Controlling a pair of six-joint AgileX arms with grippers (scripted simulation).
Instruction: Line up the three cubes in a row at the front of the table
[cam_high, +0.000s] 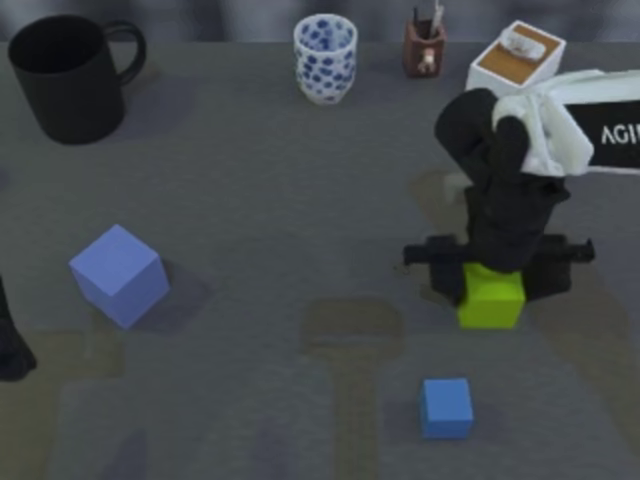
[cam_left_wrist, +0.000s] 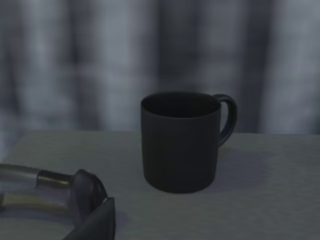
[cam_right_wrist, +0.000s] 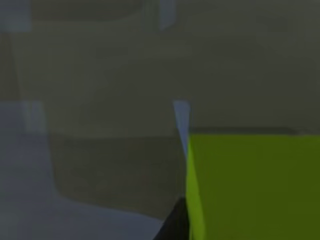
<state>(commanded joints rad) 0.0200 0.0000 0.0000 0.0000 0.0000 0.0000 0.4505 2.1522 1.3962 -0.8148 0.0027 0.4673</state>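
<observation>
Grey table (cam_high: 300, 200) carries our cubes: pale blue cube (cam_high: 118, 274) at nine o'clock, small blue cube (cam_high: 446, 407) at five, green cube (cam_high: 491, 296) at four beneath our right gripper (cam_high: 495, 268), fingers seemingly clamping it. Left gripper (cam_high: 12, 345) is parked at the left edge; we cannot tell its fingers.

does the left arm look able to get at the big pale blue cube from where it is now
Probably yes. The large periwinkle cube sits alone on the table's left side, with nothing between it and the left arm at the left edge. The right gripper is busy at the green cube, far right.
</observation>
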